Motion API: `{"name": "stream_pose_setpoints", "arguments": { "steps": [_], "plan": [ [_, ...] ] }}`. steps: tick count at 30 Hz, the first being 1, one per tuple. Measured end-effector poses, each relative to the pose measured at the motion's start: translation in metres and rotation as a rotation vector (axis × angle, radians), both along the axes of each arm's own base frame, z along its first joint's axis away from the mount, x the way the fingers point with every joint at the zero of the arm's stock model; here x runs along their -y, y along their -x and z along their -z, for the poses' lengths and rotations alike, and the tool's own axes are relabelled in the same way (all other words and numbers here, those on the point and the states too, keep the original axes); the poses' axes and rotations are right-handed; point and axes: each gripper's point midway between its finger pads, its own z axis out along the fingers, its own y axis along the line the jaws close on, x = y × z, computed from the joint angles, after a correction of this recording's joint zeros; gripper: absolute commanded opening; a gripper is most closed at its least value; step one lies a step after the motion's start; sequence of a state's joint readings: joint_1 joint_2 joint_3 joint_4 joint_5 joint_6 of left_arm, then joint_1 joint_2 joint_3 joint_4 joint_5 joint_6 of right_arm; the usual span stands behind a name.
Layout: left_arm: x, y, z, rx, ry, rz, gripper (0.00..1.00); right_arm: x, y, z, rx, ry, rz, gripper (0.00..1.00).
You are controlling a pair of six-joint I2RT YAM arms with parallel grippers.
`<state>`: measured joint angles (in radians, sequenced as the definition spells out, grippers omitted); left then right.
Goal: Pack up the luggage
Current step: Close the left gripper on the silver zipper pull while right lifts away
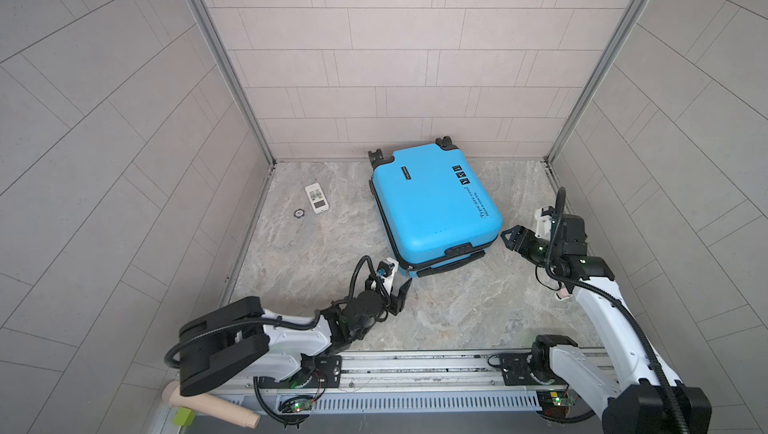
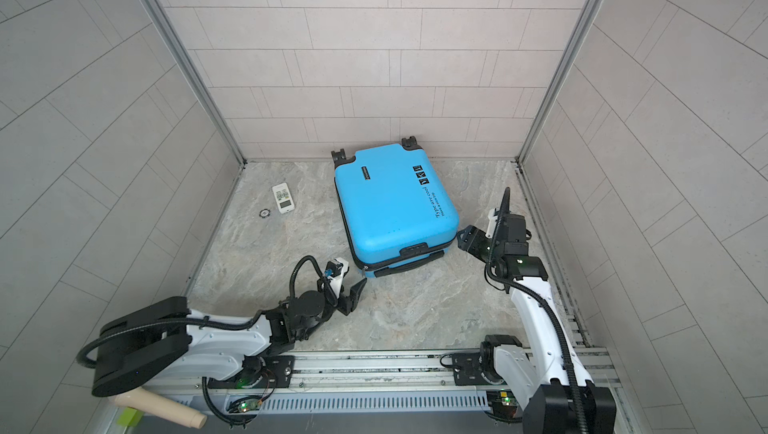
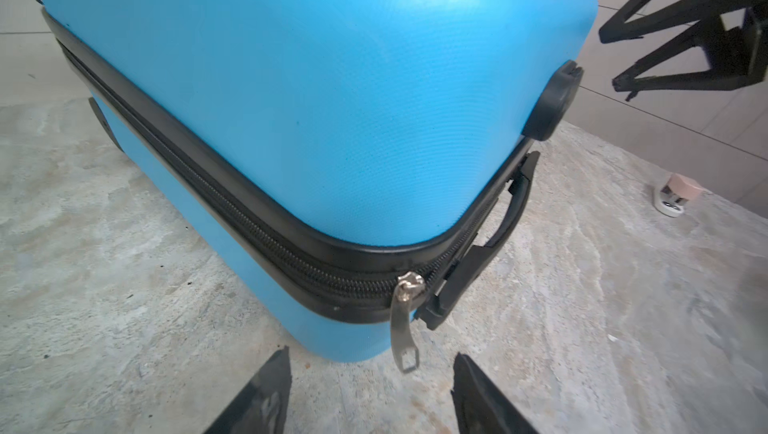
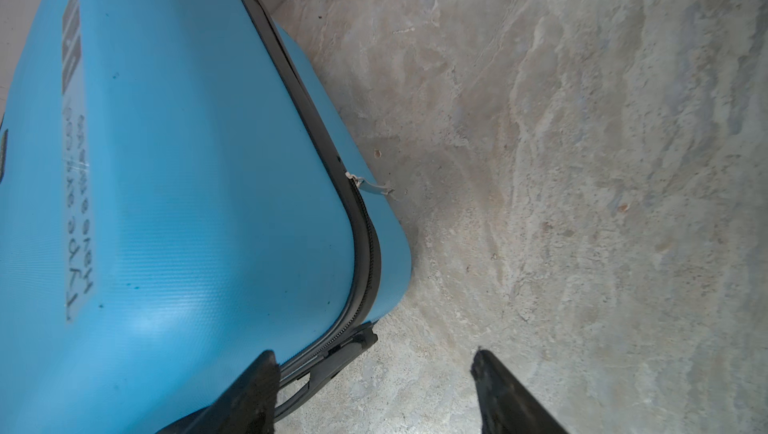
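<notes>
Left hand (image 3: pixel 371 355) spread empty by the luggage (image 1: pixel 432 203) corner; right hand (image 4: pixel 374 353) likewise at its side.

We see a robotics lab cell: tile-patterned wall panels (image 1: pixel 374 57) in aluminium framing (image 1: pixel 224 61), a stone-look desk (image 1: pixel 457 307), left arm (image 1: pixel 291 328) and right arm (image 1: pixel 602 311) bolted to a rail (image 1: pixel 415 363).

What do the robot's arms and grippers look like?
Both arms, left arm and right arm, have white link shells with black joints and black corrugated cable hoses. The left gripper and right gripper have black, tapered, open-framed fingers beside white camera mounts.
</notes>
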<state>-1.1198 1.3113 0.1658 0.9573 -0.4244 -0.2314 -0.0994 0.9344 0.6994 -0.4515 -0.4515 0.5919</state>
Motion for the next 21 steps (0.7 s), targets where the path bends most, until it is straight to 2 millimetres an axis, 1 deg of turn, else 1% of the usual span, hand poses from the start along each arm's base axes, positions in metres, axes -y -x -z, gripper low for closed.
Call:
{"name": "stream_pose_setpoints", "arguments": {
  "steps": [4, 7, 9, 16, 21],
  "plan": [
    [0.003, -0.008, 0.008, 0.035, 0.002, -0.032, 0.62, -0.002, 0.001, 0.001, -0.003, -0.013, -0.005, 0.76],
    [0.005, -0.01, 0.018, 0.032, -0.012, -0.04, 0.62, -0.001, 0.001, -0.001, 0.003, -0.014, -0.004, 0.76],
    [0.006, -0.012, 0.021, 0.03, -0.01, -0.047, 0.61, -0.002, 0.001, -0.001, 0.004, -0.016, -0.005, 0.76],
    [0.01, -0.017, 0.011, 0.041, 0.046, -0.069, 0.53, -0.003, 0.001, -0.001, 0.007, -0.028, -0.008, 0.76],
    [0.015, -0.016, 0.008, 0.035, 0.07, -0.054, 0.47, -0.004, 0.005, 0.01, -0.014, -0.038, -0.008, 0.76]
  ]
}}
